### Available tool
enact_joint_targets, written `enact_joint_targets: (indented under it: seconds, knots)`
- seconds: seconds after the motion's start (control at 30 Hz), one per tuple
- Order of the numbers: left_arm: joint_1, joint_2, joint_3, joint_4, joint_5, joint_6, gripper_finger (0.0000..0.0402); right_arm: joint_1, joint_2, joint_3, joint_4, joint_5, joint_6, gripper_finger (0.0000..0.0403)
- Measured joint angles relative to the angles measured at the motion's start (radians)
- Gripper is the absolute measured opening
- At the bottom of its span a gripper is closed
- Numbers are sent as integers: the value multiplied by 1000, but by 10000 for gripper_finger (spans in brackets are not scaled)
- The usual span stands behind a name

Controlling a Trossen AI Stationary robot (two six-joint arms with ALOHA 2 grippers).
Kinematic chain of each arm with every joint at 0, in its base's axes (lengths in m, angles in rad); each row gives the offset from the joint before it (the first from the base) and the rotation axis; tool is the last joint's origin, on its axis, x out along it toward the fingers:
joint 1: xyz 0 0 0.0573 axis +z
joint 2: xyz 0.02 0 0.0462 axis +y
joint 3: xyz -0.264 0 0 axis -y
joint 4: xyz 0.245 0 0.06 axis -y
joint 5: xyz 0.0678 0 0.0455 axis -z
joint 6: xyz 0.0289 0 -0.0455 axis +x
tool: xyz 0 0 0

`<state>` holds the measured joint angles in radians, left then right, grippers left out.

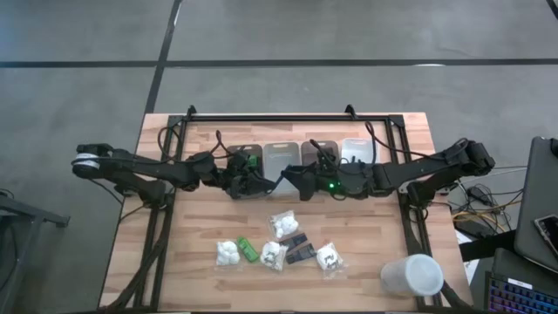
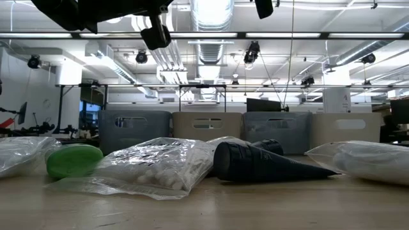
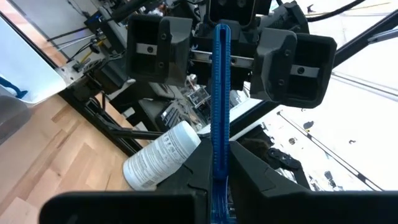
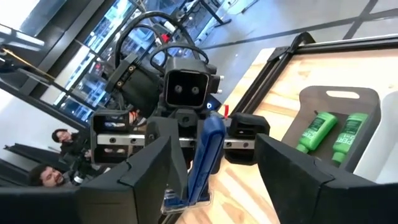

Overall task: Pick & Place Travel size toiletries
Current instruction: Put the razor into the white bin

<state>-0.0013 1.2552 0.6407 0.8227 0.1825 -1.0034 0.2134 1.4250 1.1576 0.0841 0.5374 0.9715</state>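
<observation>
My left gripper (image 3: 219, 177) clamps a blue razor stick (image 3: 221, 93) above the bins; my right gripper's (image 4: 211, 180) fingers stand open around it. The dark bin (image 4: 339, 99) holds two green bottles (image 4: 316, 129). Puff packets (image 1: 283, 224) lie at 6 o'clock.

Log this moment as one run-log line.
phase: handover above bins | left gripper: shut on blue razor | right gripper: open around blue razor | green bottles: in bin
</observation>
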Motion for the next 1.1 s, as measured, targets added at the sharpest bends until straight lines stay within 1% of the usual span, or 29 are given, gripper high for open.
enact_joint_targets:
  seconds: [0.27,0.4,0.83,1.1]
  knots:
    - [0,0,0,0,0,1,34,-4,0,0,0,-23,-8,205]
    - [0,0,0,0,0,2,34,-6,0,0,0,-23,-13,186]
    - [0,0,0,-1,34,6,35,-9,0,0,1,-24,-15,109]
    - [0,1,0,-3,34,20,35,-9,0,0,6,-38,-14,49]
